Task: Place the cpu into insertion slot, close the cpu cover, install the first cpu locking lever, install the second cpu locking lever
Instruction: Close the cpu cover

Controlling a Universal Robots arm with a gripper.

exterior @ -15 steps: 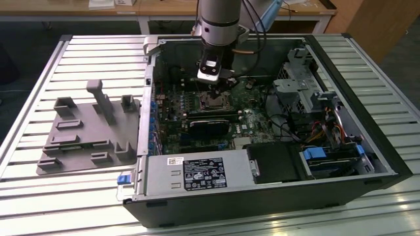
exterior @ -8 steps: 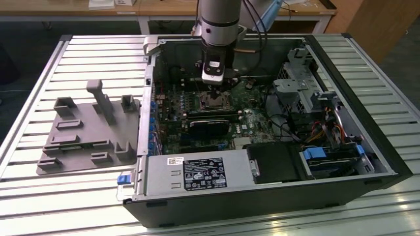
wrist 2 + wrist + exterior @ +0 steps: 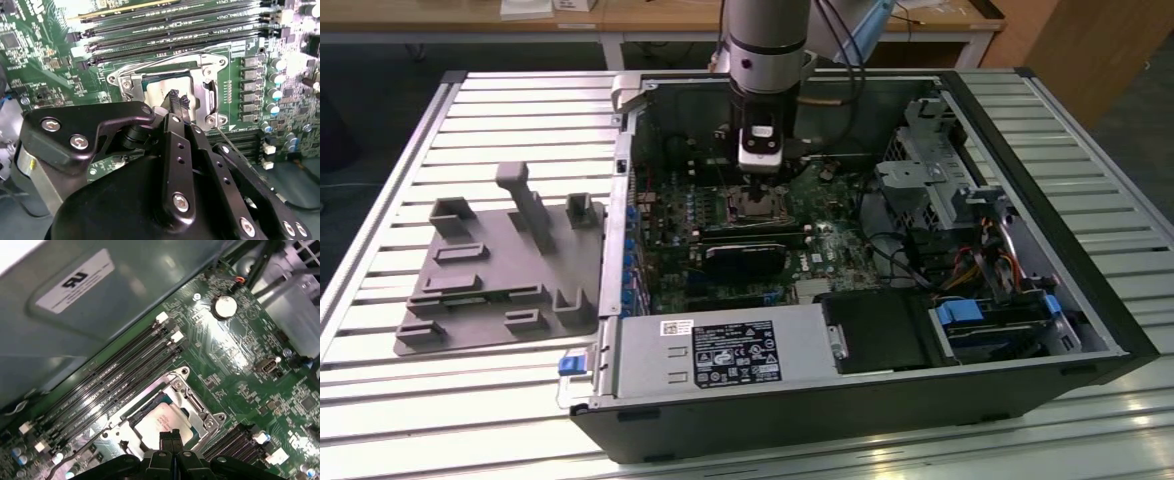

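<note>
Now | claw (image 3: 171,434) closed, holding nothing | cpu (image 3: 154,422) lies flat directly beneath claw tips

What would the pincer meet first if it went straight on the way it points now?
Most likely the chip: its pale metal face lies right ahead of the shut pincer in both wrist views. The gap between them is hard to judge; they may nearly touch.

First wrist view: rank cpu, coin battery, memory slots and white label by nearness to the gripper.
1. cpu, at the gripper.
2. memory slots, alongside the cpu.
3. coin battery, across the motherboard.
4. white label, on the case wall.
</note>
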